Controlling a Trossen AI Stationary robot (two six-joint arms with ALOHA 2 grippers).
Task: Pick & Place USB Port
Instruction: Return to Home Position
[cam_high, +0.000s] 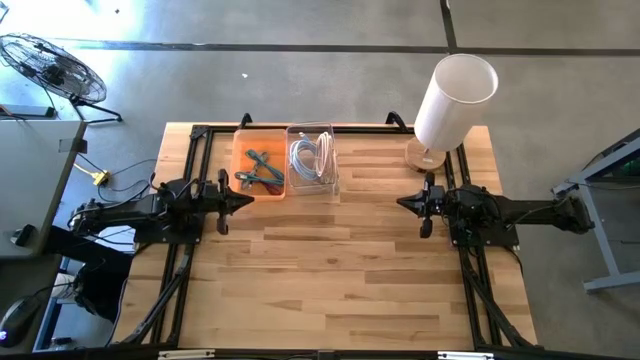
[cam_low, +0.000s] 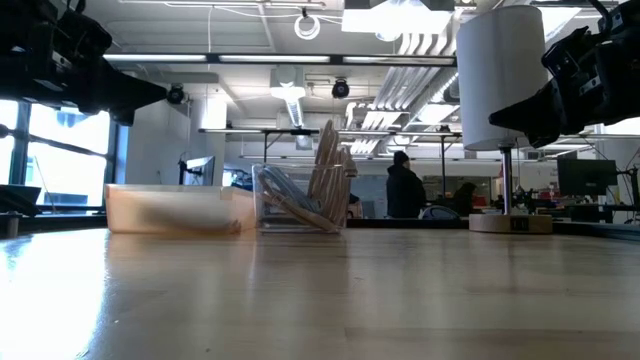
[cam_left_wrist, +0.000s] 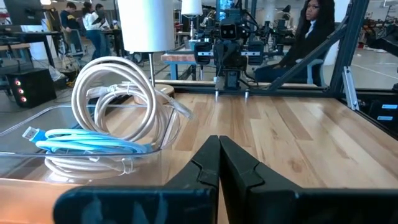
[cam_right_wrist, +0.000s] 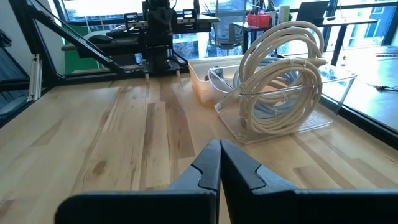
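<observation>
Only the high view is showing the green and dark red cables (cam_high: 263, 172) lying in the orange bin (cam_high: 258, 138), which is touching the transparent bin (cam_high: 312, 127). The left wrist view is revealing a blue cable (cam_left_wrist: 87, 142) under the white coiled cables (cam_left_wrist: 115, 63) inside that transparent bin. Both arms are stretching level above the desk (cam_high: 330, 270). The left tool (cam_high: 248, 198), closed and empty, is hovering near the transparent bin, across the orange bin. The right tool (cam_high: 400, 202), likewise closed and empty, is hanging well apart from the transparent bin.
</observation>
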